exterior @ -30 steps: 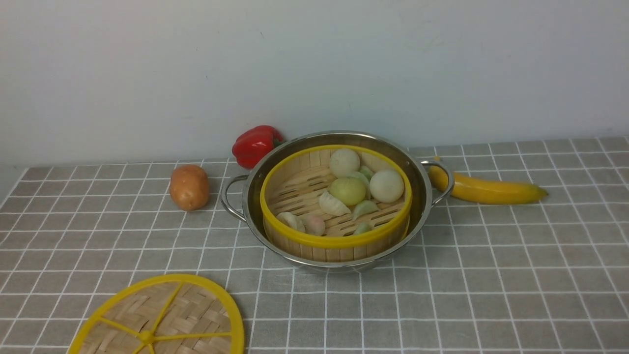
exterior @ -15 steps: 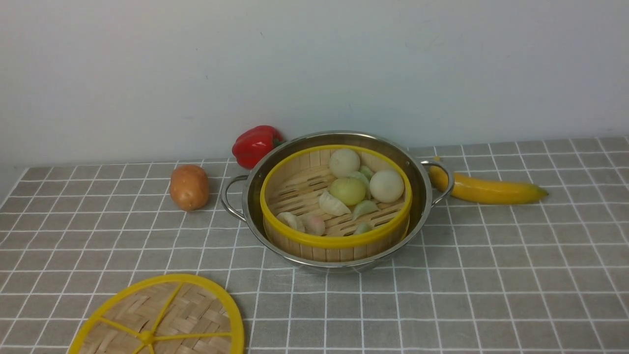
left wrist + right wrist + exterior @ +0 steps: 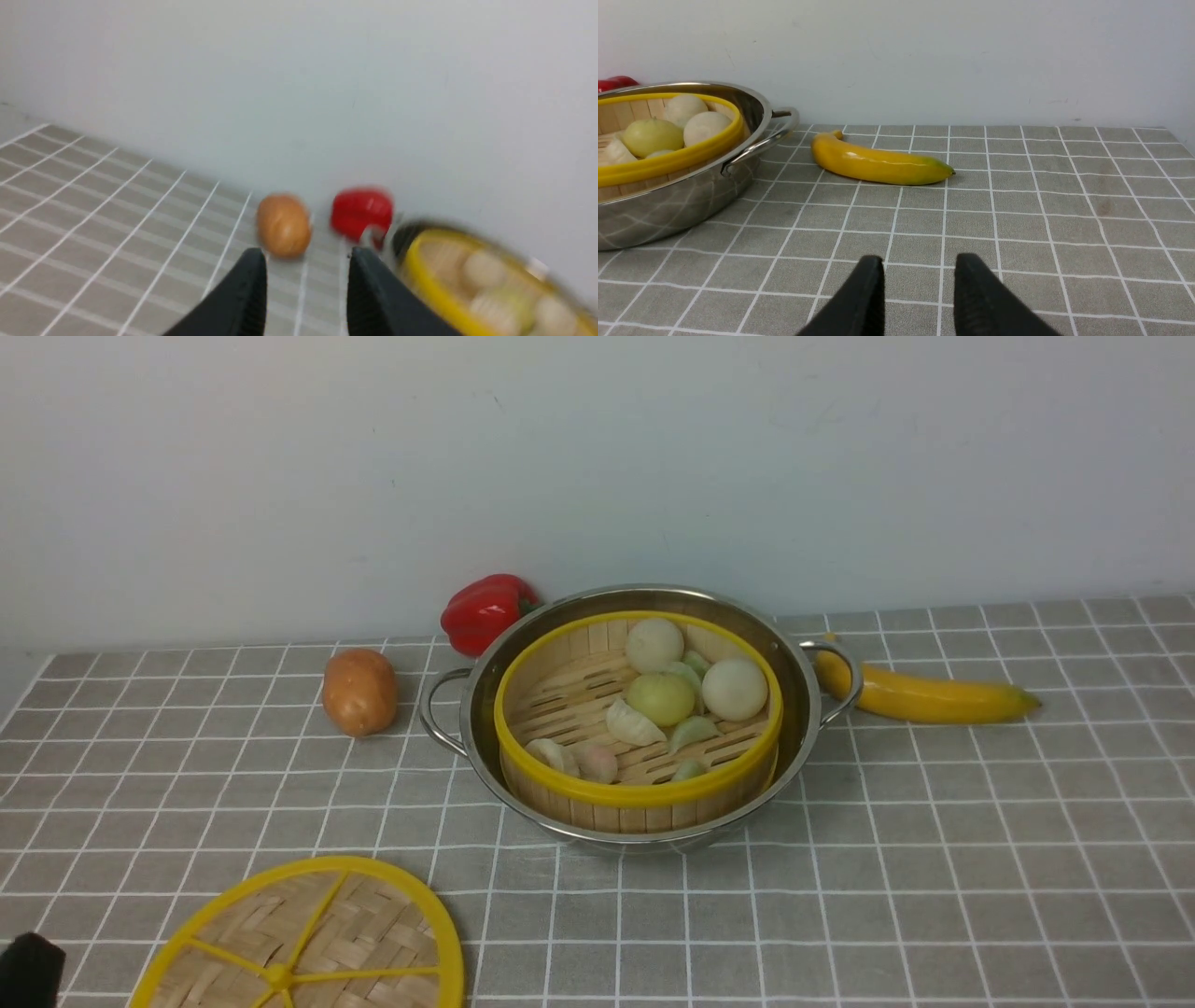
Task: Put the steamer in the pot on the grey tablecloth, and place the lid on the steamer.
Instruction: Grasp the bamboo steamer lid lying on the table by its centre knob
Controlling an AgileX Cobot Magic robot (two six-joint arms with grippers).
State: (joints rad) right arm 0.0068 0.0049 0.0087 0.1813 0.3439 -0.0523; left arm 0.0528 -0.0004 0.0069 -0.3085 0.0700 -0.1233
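Left end effector [image 3: 306,261] has its black fingers spread, gripping nothing; on the grey white-gridded tablecloth [image 3: 934,859], near left, lies the flat woven-bamboo lid with yellow rim and spokes [image 3: 308,943], well apart from the pot; further back, a brown potato [image 3: 359,691] and a red bell pepper [image 3: 485,609]; the round bamboo-slat steamer with yellow rims [image 3: 635,793] sits inside the shiny stainless-steel pot [image 3: 803,700], uncovered; a yellow banana [image 3: 924,698] lies just beside the pot's right handle; right end effector [image 3: 919,266] is spread too, empty.

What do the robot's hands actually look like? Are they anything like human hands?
Not humanlike. The left hand and right hand each have just two matte black fingers that taper to rounded tips, with fine ribbing on the inner faces. No cables, markings or arm casing show.
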